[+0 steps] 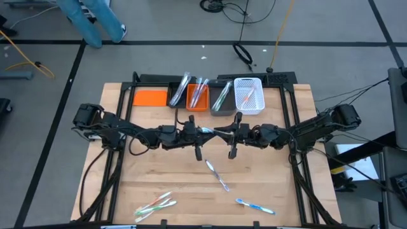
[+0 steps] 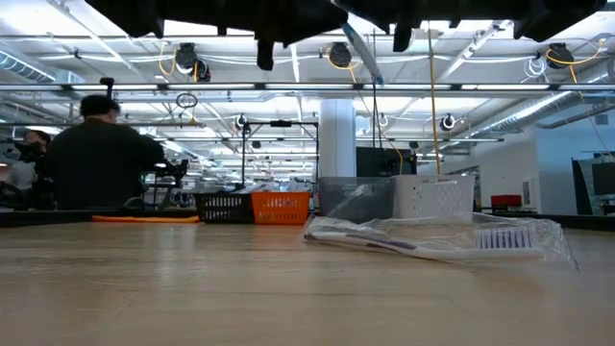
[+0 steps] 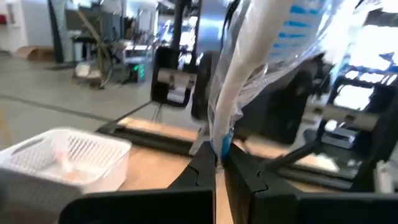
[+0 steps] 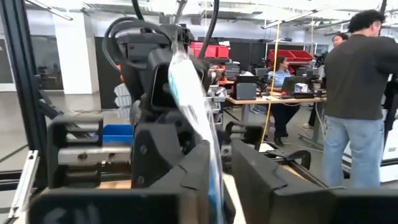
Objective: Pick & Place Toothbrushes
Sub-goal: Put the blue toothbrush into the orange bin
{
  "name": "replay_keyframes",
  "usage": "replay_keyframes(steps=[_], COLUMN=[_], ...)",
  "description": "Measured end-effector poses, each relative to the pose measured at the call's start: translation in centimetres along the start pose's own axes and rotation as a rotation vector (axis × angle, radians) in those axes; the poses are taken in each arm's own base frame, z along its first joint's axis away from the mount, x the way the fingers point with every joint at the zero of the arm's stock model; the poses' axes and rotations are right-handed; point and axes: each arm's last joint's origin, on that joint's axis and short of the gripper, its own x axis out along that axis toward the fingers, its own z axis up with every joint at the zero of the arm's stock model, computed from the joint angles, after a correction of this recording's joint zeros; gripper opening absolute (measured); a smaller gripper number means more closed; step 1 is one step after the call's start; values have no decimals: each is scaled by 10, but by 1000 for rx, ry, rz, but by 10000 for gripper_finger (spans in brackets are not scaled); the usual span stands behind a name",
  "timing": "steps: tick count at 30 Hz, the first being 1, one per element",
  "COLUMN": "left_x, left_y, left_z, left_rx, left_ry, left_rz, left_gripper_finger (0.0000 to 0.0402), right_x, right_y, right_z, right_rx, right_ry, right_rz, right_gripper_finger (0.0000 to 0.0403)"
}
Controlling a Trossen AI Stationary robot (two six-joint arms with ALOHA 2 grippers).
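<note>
We see a toothbrush (image 3: 261,74), white with blue bristles in a crinkled clear wrapper, held above the desk's (image 1: 267,184) middle. The left gripper (image 3: 219,163) pinches it near the middle; the right gripper's (image 4: 221,165) fingers stand slightly parted around it.

Seen from above: left gripper (image 1: 198,130) and right gripper (image 1: 230,131) meeting mid-table over a wrapped toothbrush (image 1: 211,131), apparently held between them. Behind, a row of bins: orange tray (image 1: 150,97), small orange bin (image 1: 198,98), grey bin (image 1: 222,101), white basket (image 1: 248,95) (several holding toothbrushes). Loose toothbrushes (image 1: 217,175) on the wooden table (image 1: 280,184), nearer the front.
</note>
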Motion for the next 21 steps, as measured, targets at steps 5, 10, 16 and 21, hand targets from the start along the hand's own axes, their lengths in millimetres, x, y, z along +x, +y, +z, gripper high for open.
replay_keyframes(steps=[5, 10, 16, 21], left_x=[0, -7, -27, -31], left_y=[1, 5, 16, 37], left_z=[-3, 3, 20, 21], left_rx=[11, 56, 126, 114], left_ry=[32, 95, 179, 250], left_rz=[21, 117, 301, 430], left_gripper_finger=[2, 1, 1, 1], right_x=[1, 2, 2, 2], right_y=[-5, -8, -11, -11], right_z=[-1, -1, -1, -1], right_rx=[-30, -48, -63, -60], right_ry=[7, 9, 13, 13], right_rz=[-40, -53, -122, -131], right_gripper_finger=[108, 158, 177, 175])
